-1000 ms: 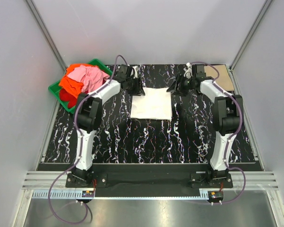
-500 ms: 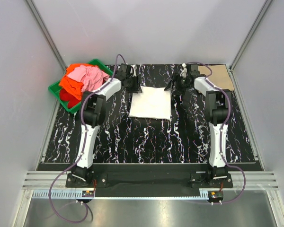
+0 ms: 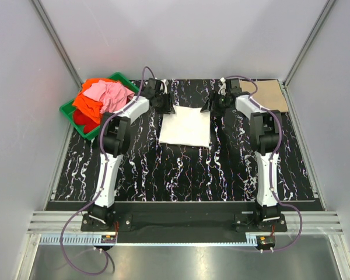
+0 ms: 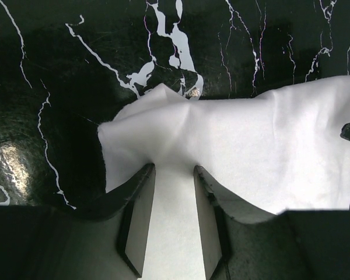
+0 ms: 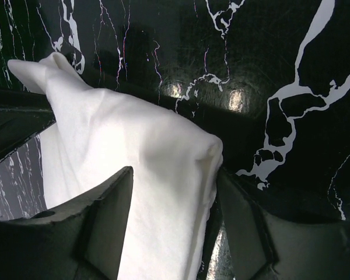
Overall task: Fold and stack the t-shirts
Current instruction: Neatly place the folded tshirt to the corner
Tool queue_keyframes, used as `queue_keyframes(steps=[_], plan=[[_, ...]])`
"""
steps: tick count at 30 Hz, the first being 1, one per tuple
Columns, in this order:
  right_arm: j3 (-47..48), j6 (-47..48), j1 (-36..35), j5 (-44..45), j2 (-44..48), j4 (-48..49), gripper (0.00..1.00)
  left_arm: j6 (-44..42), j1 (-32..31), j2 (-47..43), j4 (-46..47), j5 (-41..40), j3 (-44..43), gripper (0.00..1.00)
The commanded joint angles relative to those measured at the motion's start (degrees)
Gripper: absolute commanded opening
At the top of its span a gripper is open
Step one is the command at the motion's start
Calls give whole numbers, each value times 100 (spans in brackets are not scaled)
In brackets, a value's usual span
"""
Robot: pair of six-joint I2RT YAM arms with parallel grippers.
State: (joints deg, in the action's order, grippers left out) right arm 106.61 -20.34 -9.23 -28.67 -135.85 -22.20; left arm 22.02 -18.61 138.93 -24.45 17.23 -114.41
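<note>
I'm standing in a robotics lab cell built for testing. Two white-and-black machines, the left arm (image 3: pixel 114 137) and the right arm (image 3: pixel 268 131), are bolted to a metal rail (image 3: pixel 181 220) at the near edge of the worktop (image 3: pixel 181 169), a black mat veined like marble. Plain grey panels (image 3: pixel 181 35) wall it in on three sides, held by bare aluminium struts (image 3: pixel 55 41). Purple cables (image 3: pixel 67 245) loop from the bases. The homely things look like props: a green crate (image 3: pixel 67 109) heaped with bright t-shirts (image 3: pixel 102 96), and a white t-shirt (image 3: pixel 185 127) laid flat.
</note>
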Motion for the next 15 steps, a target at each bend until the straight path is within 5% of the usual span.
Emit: queue_keyframes(steps=[1,3,7,15], plan=[[-44,152,-61,274,-205,-215,64,-102,51,-76,-313,209,-222,40],[-17,205,-52,212,-231,-206,46,-93,51,-366,-595,359,-415,40],[-96,451,-35,335,-38,-206,30,3,51,-1349,-1299,482,-303,41],[88,740,-26,537,717,-399,1,-329,-309,-4417,-1352,571,2667,45]])
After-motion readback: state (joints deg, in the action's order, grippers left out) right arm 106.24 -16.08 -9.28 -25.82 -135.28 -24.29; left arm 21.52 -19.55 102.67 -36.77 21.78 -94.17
